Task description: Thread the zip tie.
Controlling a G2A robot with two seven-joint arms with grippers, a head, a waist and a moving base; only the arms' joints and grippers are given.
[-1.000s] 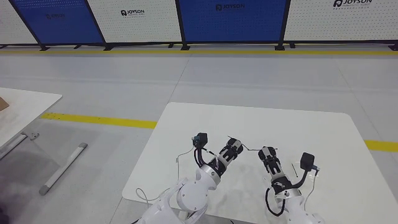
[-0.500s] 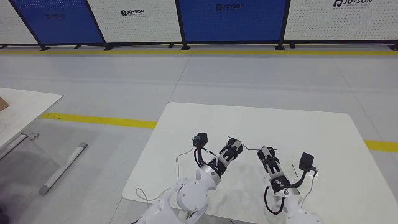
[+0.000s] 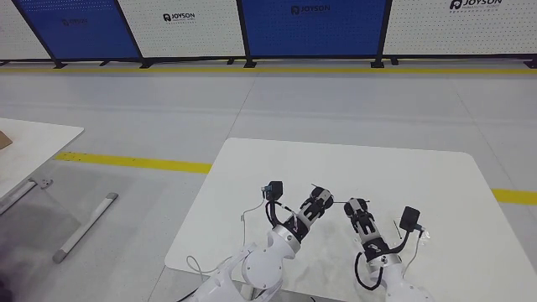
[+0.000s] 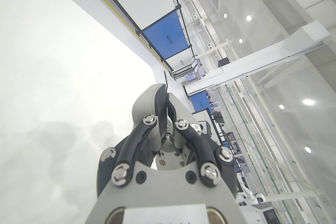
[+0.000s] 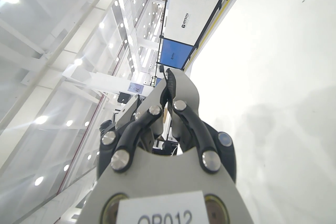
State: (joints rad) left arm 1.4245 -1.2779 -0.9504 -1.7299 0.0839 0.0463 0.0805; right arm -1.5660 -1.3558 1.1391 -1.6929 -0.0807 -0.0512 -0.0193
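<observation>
My left gripper is pinched closed on the zip tie, tail jutting straight past the fingertips; my right gripper pinches its head end, above the table.

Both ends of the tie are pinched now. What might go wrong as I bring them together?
The left pincer holds the zip tie with only a short, thin tip sticking out; it may flex and miss the slot. The head end sticks out just past the right pincer's fingertips, so the slot may be hard to line up. In the top view the two pincers sit close together, so they might bump.
</observation>
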